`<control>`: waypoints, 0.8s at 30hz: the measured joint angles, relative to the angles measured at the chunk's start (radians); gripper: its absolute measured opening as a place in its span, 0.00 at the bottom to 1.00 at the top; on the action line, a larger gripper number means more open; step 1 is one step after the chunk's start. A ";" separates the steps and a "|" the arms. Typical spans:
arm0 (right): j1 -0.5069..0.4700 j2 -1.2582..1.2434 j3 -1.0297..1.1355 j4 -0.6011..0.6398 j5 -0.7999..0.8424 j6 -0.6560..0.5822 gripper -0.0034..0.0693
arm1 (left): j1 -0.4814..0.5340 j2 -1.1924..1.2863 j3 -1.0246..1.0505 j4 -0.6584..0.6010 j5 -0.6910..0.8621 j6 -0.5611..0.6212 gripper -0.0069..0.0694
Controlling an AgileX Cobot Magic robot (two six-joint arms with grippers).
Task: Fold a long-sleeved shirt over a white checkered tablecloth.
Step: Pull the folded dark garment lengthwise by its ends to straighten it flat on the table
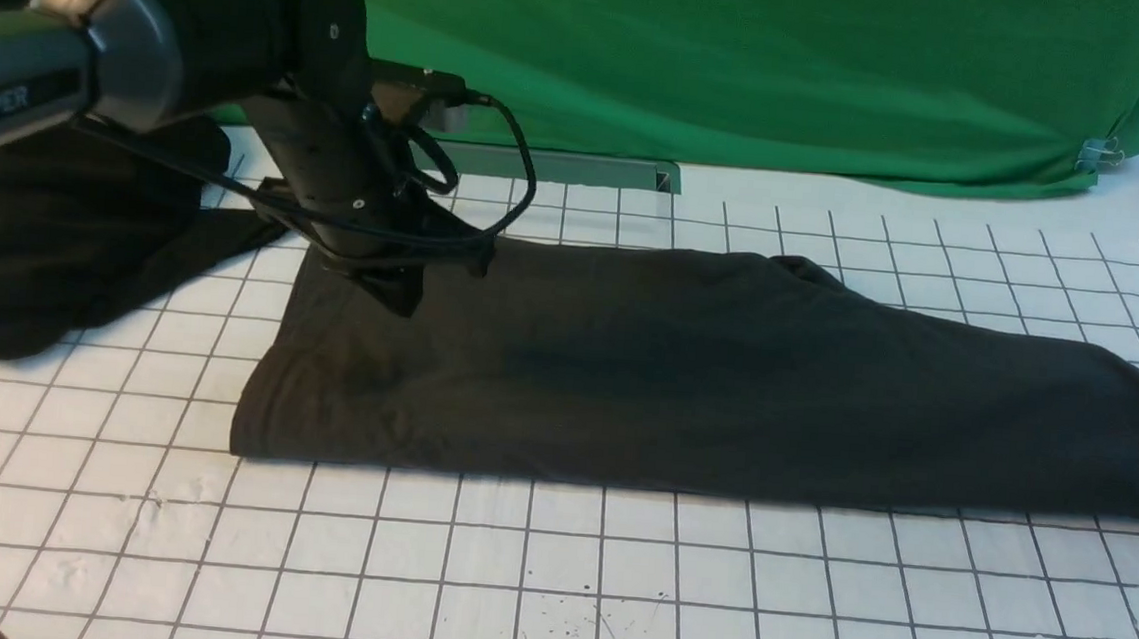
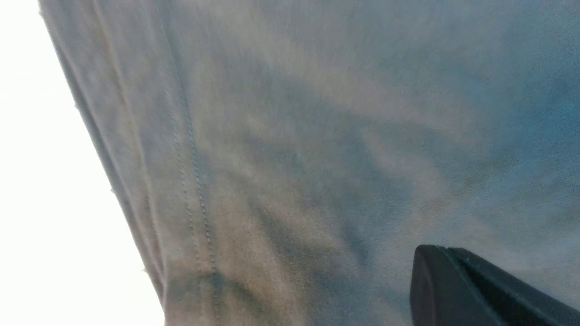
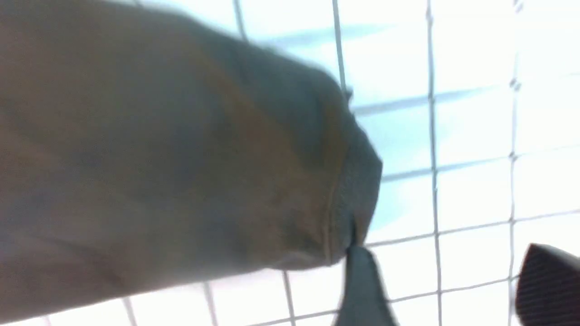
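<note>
The long-sleeved shirt (image 1: pixel 726 371) lies folded into one long dark band across the white checkered tablecloth (image 1: pixel 551 579), its near edge straight along a grid line, its left end squared off and its right end running out of the front view; no print or label shows on the upturned side. The left gripper (image 1: pixel 396 297) hovers above the shirt's left end and is clenched tight (whether a fold of cloth is caught in it cannot be told, since the tips and the cloth are equally dark); its own wrist camera is filled with grey knit and a stitched hem (image 2: pixel 195 181), with one dark finger (image 2: pixel 476 290) at the corner of the picture. The right gripper (image 3: pixel 448 271) does not show in the front view; in its wrist view the jaws stand apart with only bare tablecloth (image 3: pixel 476 136) between them, so it grasps nothing; one of its fingers (image 3: pixel 362 290), well above the table, only seems to touch the edge of a ribbed end of the shirt (image 3: pixel 158 158), the other stands clear to the side. A shapeless heap of black cloth (image 1: pixel 33 252) sits on the tablecloth to the left, just beside the shirt; a green backdrop (image 1: pixel 748 61) hangs behind.
</note>
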State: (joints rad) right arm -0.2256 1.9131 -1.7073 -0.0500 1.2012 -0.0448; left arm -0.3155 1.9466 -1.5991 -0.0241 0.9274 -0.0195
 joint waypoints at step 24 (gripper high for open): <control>0.023 0.257 -0.015 0.016 0.012 -0.074 0.13 | 0.023 0.082 0.121 0.043 -0.003 -0.078 0.09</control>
State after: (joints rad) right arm -0.2027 2.1701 -1.7219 -0.0338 1.2130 -0.1183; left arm -0.2922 2.0282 -1.4779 0.0185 0.9241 -0.0972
